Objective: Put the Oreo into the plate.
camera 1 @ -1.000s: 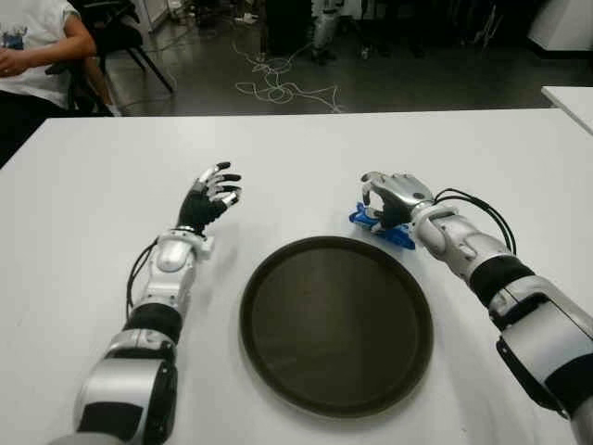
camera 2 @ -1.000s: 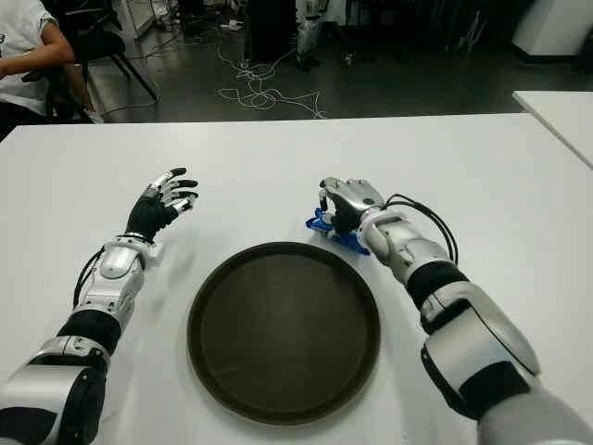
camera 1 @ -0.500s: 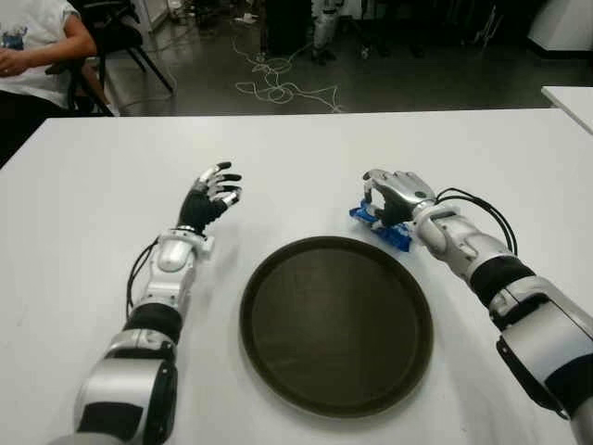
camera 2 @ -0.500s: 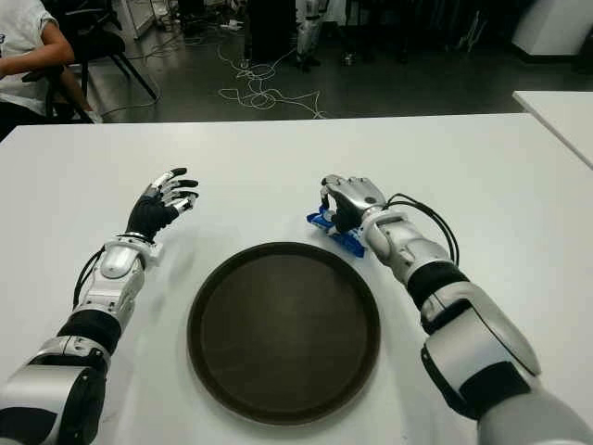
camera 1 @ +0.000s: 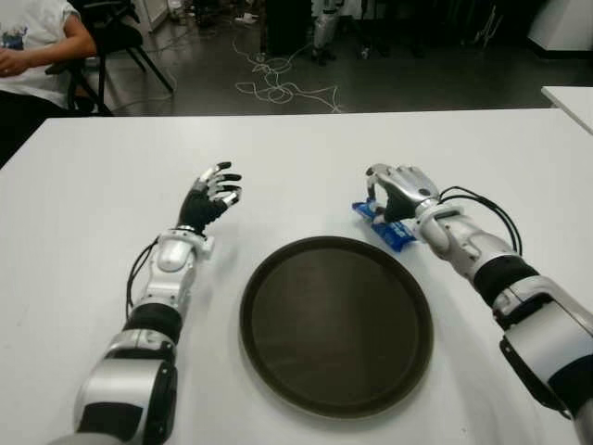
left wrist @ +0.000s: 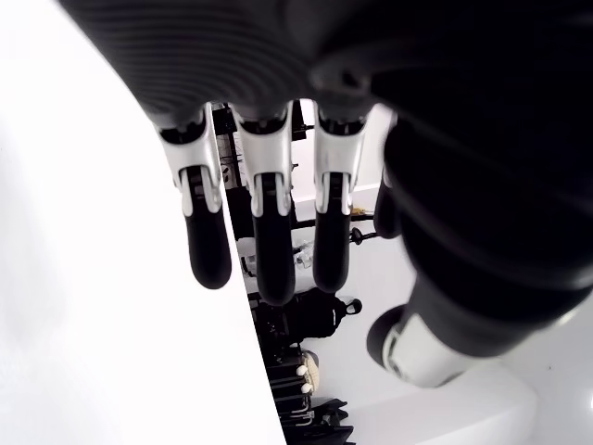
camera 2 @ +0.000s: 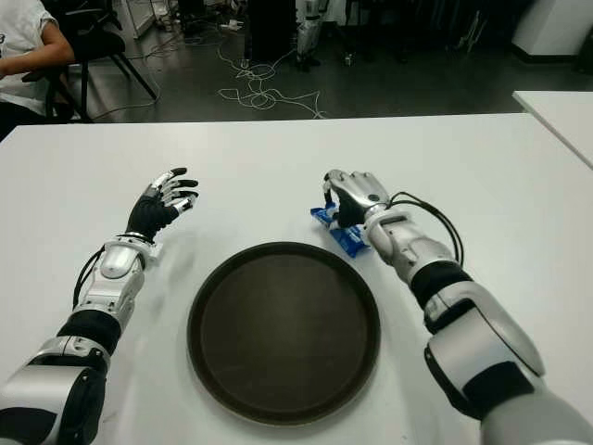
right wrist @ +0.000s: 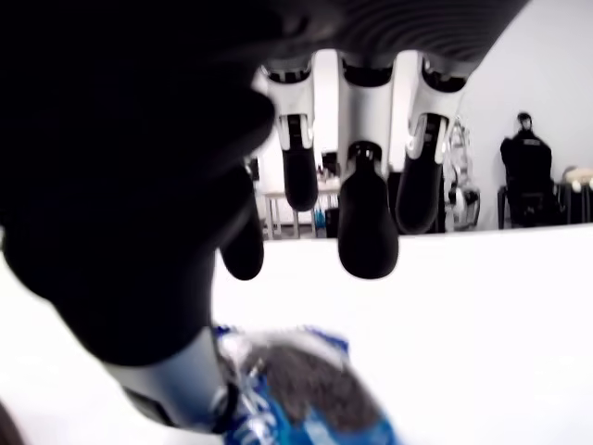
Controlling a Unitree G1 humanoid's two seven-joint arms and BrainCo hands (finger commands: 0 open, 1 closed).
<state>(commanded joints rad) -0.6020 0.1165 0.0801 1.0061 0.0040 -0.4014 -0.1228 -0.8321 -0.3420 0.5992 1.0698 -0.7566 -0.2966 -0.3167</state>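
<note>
Your right hand (camera 1: pixel 397 193) curls over the blue Oreo packet (camera 1: pixel 384 225), which is just beyond the far right rim of the round dark plate (camera 1: pixel 336 323); whether the packet has lifted off the white surface you cannot tell. Your left hand (camera 1: pixel 211 195) shows left of the plate, fingers spread and holding nothing.
</note>
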